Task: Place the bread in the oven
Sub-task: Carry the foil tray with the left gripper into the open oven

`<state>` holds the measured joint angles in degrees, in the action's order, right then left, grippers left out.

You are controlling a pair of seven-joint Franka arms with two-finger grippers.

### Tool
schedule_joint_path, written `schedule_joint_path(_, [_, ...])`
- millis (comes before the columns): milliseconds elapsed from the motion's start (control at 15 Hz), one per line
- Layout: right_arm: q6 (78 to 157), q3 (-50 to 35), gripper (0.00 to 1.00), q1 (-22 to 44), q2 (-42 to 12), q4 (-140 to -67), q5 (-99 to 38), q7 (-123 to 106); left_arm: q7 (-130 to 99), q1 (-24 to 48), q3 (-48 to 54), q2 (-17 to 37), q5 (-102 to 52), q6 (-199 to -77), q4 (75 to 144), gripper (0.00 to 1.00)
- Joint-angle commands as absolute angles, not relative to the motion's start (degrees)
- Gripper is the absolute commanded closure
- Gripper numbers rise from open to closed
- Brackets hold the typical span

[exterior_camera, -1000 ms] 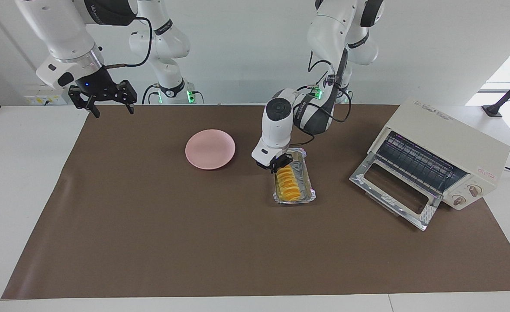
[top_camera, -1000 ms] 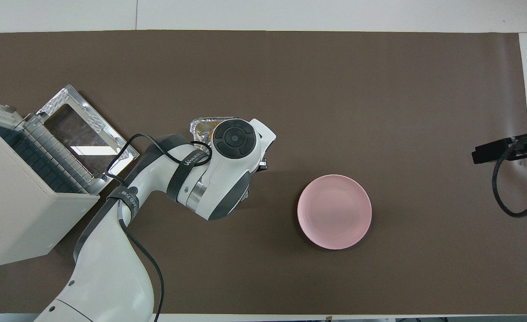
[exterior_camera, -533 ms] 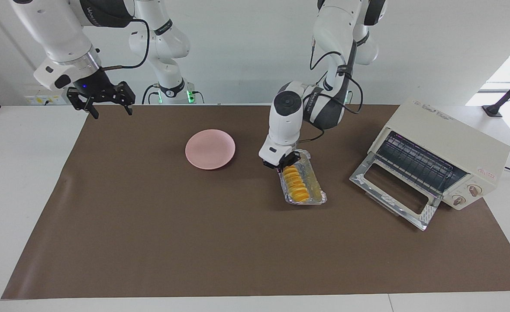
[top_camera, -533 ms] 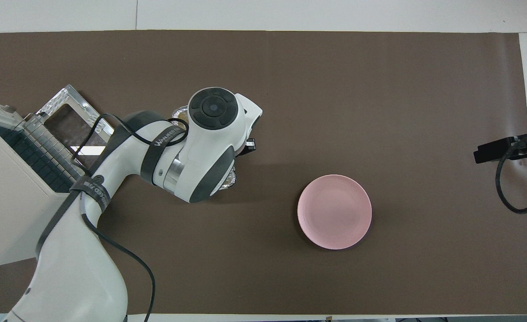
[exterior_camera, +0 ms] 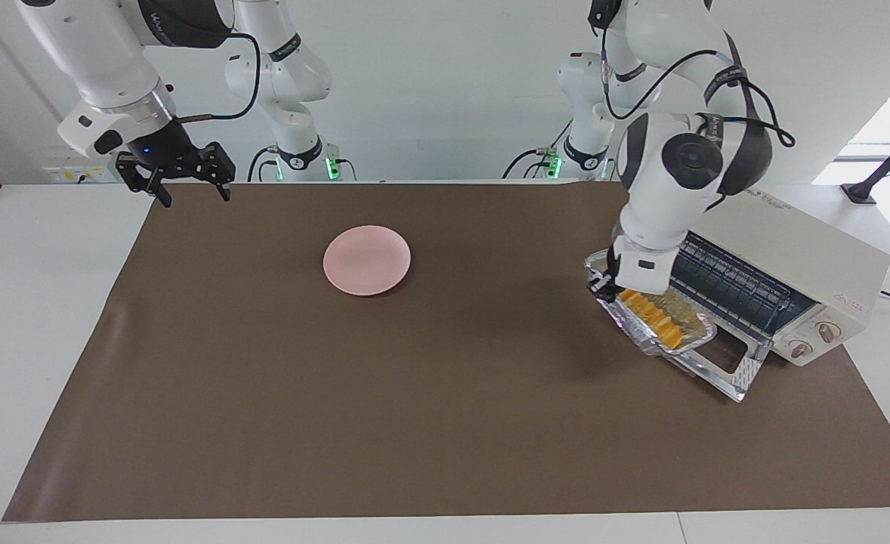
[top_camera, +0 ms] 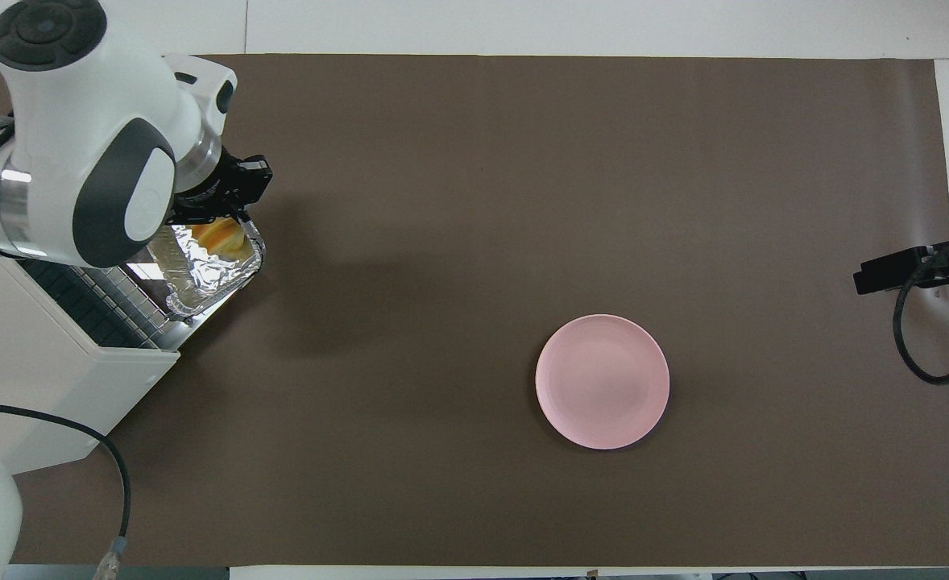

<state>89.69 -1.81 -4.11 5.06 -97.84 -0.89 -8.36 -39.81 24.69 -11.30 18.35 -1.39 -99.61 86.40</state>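
The bread [exterior_camera: 653,314] is a golden ridged loaf lying in a crinkled foil tray [exterior_camera: 705,333]. My left gripper [exterior_camera: 604,284] is shut on one end of the tray's rim and holds the tray tilted in the air over the open door [exterior_camera: 726,370] of the cream-white oven [exterior_camera: 792,249]. The tray's free end is close to the oven's mouth and wire rack. In the overhead view the left gripper [top_camera: 229,200] is over the tray [top_camera: 200,278], and the bread [top_camera: 217,235] is partly hidden by the arm. My right gripper [exterior_camera: 186,186] is open and empty, waiting above the mat's edge.
A round pink plate [exterior_camera: 367,259] lies on the brown mat near the middle of the table, also in the overhead view [top_camera: 602,381]. The oven [top_camera: 39,379] stands at the left arm's end of the table, its door folded down onto the mat.
My left gripper has lifted the foil tray with the bread off the mat and carried it from beside the plate to over the oven's open door. The right arm has barely moved.
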Motion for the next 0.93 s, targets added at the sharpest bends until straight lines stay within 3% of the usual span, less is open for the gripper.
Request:
schedule_joint_path(0, [89.6,-1.9,0.0,-4.6,5.7,-98.4,-1.5,-7.6,-46.3,25.0,-15.1,19.0,-1.4,-99.0,86.0,1.0])
schedule_joint_path(133, [89.5,-1.9,0.0,-4.6,5.7,-98.4,-1.5,-7.6,-46.6,22.9,-16.6,18.8,-1.7,-99.1,86.7,1.0])
schedule_joint_path(333, [89.5,-1.9,0.0,-4.6,5.7,-98.4,-1.5,-7.6,-46.7,22.0,-17.9,16.2,-1.1,-101.3,93.8,1.0])
schedule_joint_path(867, [89.5,-2.0,0.0,-4.6,5.7,-98.5,-1.5,-7.6,-46.8,22.0,-21.6,13.4,1.4,-101.3,100.3,1.0])
